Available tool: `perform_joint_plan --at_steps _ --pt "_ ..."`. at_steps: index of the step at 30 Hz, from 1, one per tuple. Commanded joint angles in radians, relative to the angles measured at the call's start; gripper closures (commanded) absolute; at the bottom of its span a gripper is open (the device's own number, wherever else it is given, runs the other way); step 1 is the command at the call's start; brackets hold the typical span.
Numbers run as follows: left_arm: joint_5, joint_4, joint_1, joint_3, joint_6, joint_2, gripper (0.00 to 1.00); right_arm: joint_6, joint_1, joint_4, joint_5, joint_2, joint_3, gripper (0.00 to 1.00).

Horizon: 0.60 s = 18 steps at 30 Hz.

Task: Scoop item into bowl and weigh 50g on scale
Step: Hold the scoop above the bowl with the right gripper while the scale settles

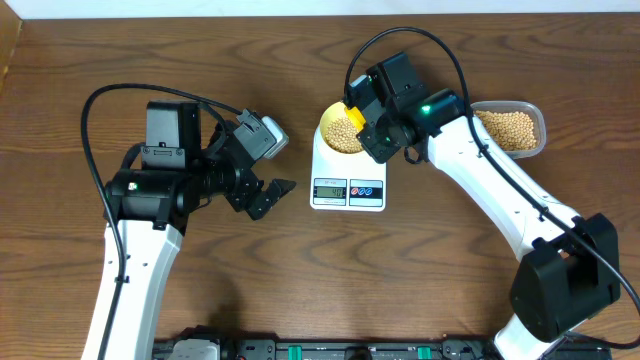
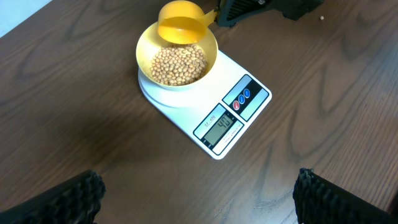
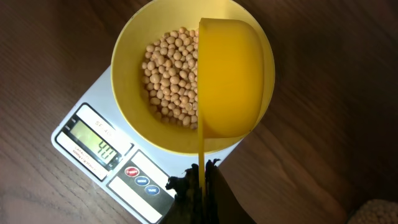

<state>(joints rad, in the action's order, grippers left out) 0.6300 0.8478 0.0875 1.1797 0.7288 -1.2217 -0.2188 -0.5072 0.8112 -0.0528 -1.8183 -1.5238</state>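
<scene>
The pale-yellow bowl (image 1: pixel 327 124) (image 2: pixel 144 53) (image 3: pixel 130 43) stands on the white scale (image 1: pixel 348 168) (image 2: pixel 217 121) (image 3: pixel 93 118), whose display is lit. Tan beans (image 1: pixel 345 137) (image 2: pixel 179 64) (image 3: pixel 166 74) cover the bowl's bottom. My right gripper (image 1: pixel 366 122) (image 3: pixel 203 180) is shut on the thin handle of a bright yellow scoop (image 2: pixel 180 25) (image 3: pixel 233 81). The scoop is turned on its side over the bowl's right half. My left gripper (image 1: pixel 262 195) (image 2: pixel 199 199) hovers open over bare table left of the scale, with nothing between its fingers (image 2: pixel 74 199).
A clear plastic tub (image 1: pixel 540 125) full of beans (image 1: pixel 508 128) sits at the back right, behind the right arm. Brown wooden tabletop surrounds the scale. A black rail runs along the front edge (image 1: pixel 330 350).
</scene>
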Motion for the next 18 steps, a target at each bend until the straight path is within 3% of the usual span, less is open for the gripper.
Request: perform_joint_plan --at_steps 1,18 --pt "0.009 0.0 -0.004 0.015 -0.012 0.0 0.01 -0.007 0.005 0.002 -0.007 0.016 -0.018 0.99" --pt "0.009 0.0 -0.004 0.015 -0.012 0.0 0.01 -0.007 0.005 0.009 -0.006 0.016 -0.018 0.99"
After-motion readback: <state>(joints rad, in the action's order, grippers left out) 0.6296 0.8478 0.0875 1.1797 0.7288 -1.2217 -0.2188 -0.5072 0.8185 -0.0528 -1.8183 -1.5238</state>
